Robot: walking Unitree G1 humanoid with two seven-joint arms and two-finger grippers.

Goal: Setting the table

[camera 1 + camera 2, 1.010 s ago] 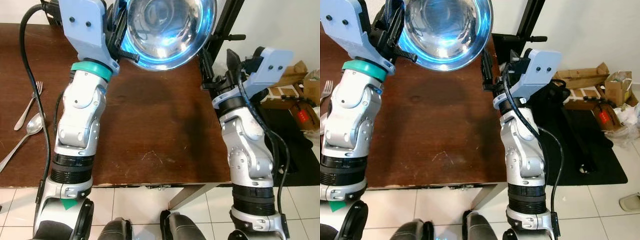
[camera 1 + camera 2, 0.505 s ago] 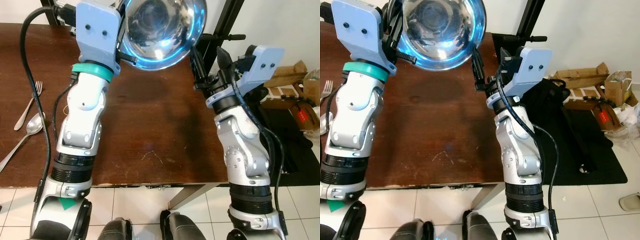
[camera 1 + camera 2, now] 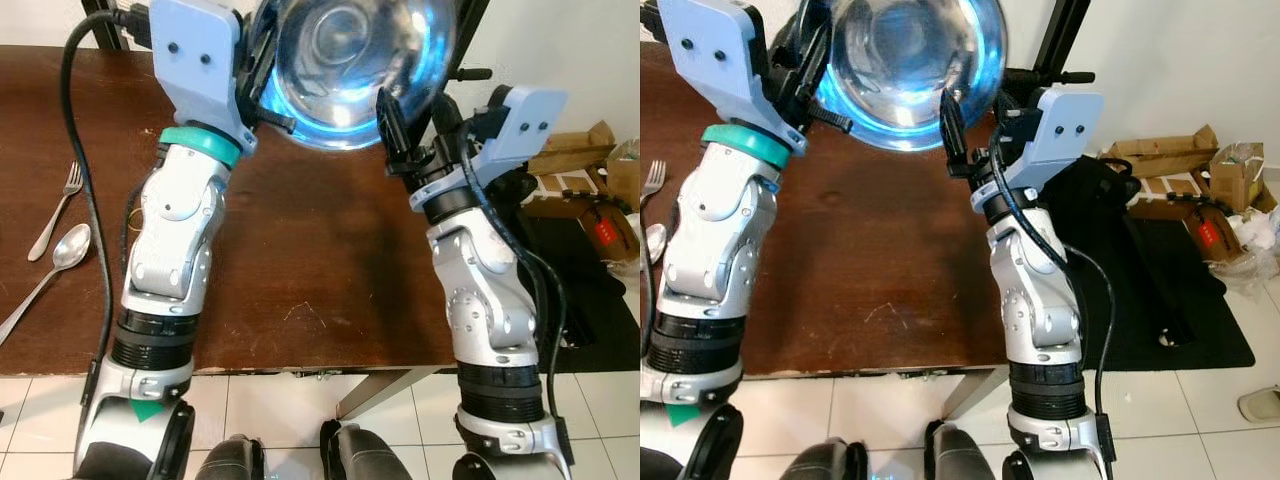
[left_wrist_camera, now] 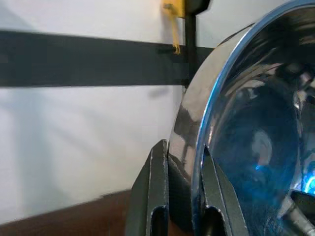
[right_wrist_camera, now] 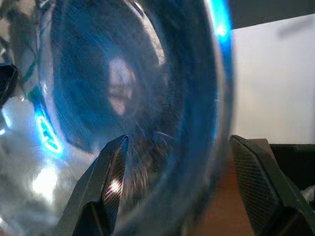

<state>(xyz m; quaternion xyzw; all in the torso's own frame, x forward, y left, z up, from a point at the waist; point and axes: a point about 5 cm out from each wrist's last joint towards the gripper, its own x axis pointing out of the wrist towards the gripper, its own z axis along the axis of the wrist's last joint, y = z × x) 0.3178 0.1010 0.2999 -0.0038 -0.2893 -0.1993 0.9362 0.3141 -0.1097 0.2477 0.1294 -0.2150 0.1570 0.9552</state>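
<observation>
Above the far side of the brown table point(image 3: 330, 260), the steel bowl point(image 3: 355, 60) hangs tipped on edge with its hollow facing the robot's head, clear of the tabletop. The left gripper point(image 4: 179, 196) has its two black fingers pinched tight across the bowl's rim, one on the outer wall and one just inside the lip. The right gripper point(image 3: 410, 125) is raised to the opposite rim with its fingers spread wide; in the right wrist view the rim runs between them, but neither pad can be seen pressing on it (so the bowl appears to hang from the left hold alone).

The step in hand looks like a handover, or a two-handed steadying, before the bowl goes down. To do it well, the right fingers should slide further over the rim so the lip sits deep between the pads, then close squarely on it before the left lets go. Polished steel is slick and a thin edge grip can pivot, so the bowl is best kept level and the release made slowly.

A fork point(image 3: 58, 210) and a spoon point(image 3: 55, 265) lie side by side near the table's left edge, well apart from the bowl; the bare wood beside them seems the natural place for it
</observation>
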